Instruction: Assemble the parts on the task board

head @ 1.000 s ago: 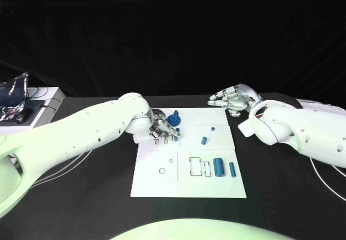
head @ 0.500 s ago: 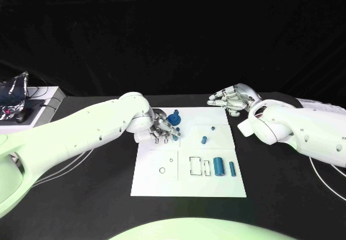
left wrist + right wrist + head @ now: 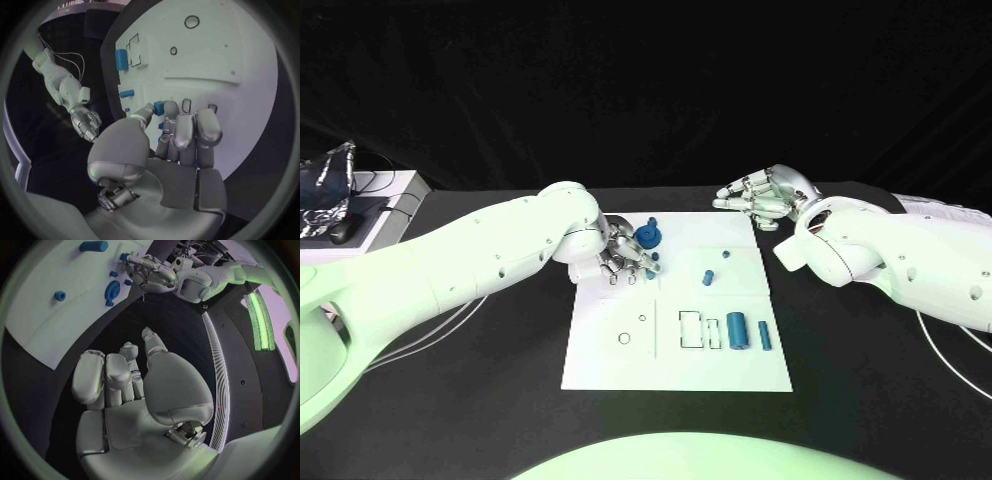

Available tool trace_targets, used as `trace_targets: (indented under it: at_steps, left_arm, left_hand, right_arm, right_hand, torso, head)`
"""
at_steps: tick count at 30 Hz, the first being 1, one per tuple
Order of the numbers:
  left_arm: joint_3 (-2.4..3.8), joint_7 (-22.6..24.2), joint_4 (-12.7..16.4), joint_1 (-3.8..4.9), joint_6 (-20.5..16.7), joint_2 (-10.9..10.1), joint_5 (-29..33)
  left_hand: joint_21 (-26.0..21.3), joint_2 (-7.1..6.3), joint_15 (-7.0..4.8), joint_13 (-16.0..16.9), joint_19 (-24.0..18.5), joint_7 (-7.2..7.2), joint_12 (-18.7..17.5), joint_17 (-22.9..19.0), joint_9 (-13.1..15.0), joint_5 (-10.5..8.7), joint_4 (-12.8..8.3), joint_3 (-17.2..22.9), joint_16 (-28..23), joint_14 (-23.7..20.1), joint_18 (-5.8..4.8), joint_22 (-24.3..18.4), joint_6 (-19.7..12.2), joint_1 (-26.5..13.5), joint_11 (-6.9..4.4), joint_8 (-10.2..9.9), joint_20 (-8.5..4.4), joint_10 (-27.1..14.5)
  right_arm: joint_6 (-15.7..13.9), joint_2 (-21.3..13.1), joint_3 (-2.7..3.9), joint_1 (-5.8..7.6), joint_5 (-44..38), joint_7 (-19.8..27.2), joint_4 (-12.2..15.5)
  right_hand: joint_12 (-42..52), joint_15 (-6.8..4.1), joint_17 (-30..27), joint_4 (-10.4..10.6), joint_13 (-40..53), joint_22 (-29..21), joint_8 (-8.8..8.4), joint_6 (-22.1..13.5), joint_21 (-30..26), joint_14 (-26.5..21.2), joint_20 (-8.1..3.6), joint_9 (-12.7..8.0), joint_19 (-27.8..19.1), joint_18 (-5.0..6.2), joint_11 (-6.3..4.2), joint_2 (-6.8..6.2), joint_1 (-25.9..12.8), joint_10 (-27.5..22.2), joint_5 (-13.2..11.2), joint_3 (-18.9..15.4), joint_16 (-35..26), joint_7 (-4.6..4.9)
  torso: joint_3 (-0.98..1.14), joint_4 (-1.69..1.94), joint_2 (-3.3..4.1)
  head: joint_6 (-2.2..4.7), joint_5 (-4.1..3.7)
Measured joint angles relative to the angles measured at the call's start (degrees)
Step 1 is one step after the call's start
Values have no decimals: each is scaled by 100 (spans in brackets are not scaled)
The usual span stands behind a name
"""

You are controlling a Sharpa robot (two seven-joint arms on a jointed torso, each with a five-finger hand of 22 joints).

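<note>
A: Black table under a dark backdrop carries everything. What lies at its centre?

B: The white board, lying flat in the middle, its long side running away from the robot. A pale box with crumpled foil on it stands at the table's far left corner, well apart from the board.

A: Where are the arms?

B: The left arm reaches in over the table to the board's far left corner. The right arm stays off the board, just beyond its far right corner.

A: And the hands?

B: The left hand is lowered over the board's far left part, fingers drawn together and pointing down at the surface; a small blue piece shows at the tip of its thumb, but whether it is pinched or merely touched I cannot tell. The right hand hovers above the bare table with its fingers curled inward and nothing in them.

A: Which parts rest on the board?

B: A round blue wheel sits just beside the left hand. Nearer the robot, a thick blue cylinder lies beside a thinner blue rod, both next to a rectangular outline. A short blue peg and a tiny blue stud lie near the board's middle, apart from each other.
</note>
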Motion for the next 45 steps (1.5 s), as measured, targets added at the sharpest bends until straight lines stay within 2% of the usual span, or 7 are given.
trace_targets:
  at_steps: [12,19,20,26,37,40,45]
  left_arm:
    - [4,30,-11,11,24,-4,55]
    - [3,49,9,12,26,-25,87]
    - [1,51,11,12,26,-32,97]
    - [-7,53,72,3,23,-103,158]
    - [6,44,471,4,-93,-467,505]
    - [8,44,639,4,-177,-611,628]
    - [8,48,916,4,-346,-837,775]
  left_hand:
    - [-45,85,-9,-8,43,-20,-50,10,-40,-42,-411,489,0,-9,0,43,20,128,-8,-19,-43,-33]
    - [-68,146,-9,-28,21,-29,-112,20,-42,-44,-223,716,0,-9,-91,61,-12,189,-12,-14,-65,-51]
    - [-68,145,-9,-36,22,-29,-114,31,-43,-52,-474,1066,0,-9,-91,70,-34,188,-14,7,-66,-48]
    - [-90,68,-23,-56,51,-51,-184,61,-43,-16,-629,1686,0,5,-90,119,-153,-120,-105,39,-95,44]
    - [-48,-298,-103,-51,143,-59,-316,105,-42,1799,-611,1744,0,44,-143,231,-144,-678,-188,683,-187,232]
    - [-45,-333,-126,-30,174,-118,-385,105,-42,2032,-611,1744,0,66,-183,259,-74,-745,-218,645,-218,345]
    - [-45,-348,-164,79,210,-121,-476,109,312,2331,-679,1677,25,63,-183,316,148,-849,-280,142,-253,505]
  right_arm:
    - [18,4,0,-5,-1,0,-7]
    - [32,9,0,-12,-1,0,-15]
    - [34,11,0,-14,-2,0,-16]
    - [49,16,0,-24,-10,0,-20]
    - [77,13,-1,-35,-32,-5,-33]
    - [81,9,-1,-37,-38,-6,-39]
    - [85,-3,-1,-38,-48,-7,-40]
  right_hand:
    - [0,0,0,-32,8,0,0,0,0,0,0,5,0,0,1,0,0,0,0,0,0,0]
    - [0,0,0,-33,7,-1,0,0,0,0,0,5,0,0,1,0,0,1,0,0,0,0]
    - [0,0,0,-32,7,-1,0,0,0,0,0,5,0,0,1,0,0,1,0,0,0,0]
    - [0,0,0,-32,7,-1,0,0,0,0,0,5,0,0,1,0,0,1,0,0,0,-1]
    - [0,0,0,-32,6,4,1,-1,0,0,0,4,0,0,1,0,0,1,1,0,0,-1]
    - [0,0,0,-32,6,3,1,-1,0,0,0,4,0,0,1,0,0,1,1,0,0,-2]
    - [0,0,0,-32,6,3,-17,-2,0,0,0,3,0,0,1,0,0,1,1,-1,-23,-2]
  torso:
    - [2,0,-4]
    - [2,0,-4]
    - [2,0,-5]
    - [4,2,-7]
    - [4,1,-11]
    - [5,2,-11]
    - [7,3,-10]
  head:
    - [-21,8]
    - [-23,17]
    - [-20,17]
    - [0,21]
    - [-2,38]
    - [-12,47]
    - [-24,59]
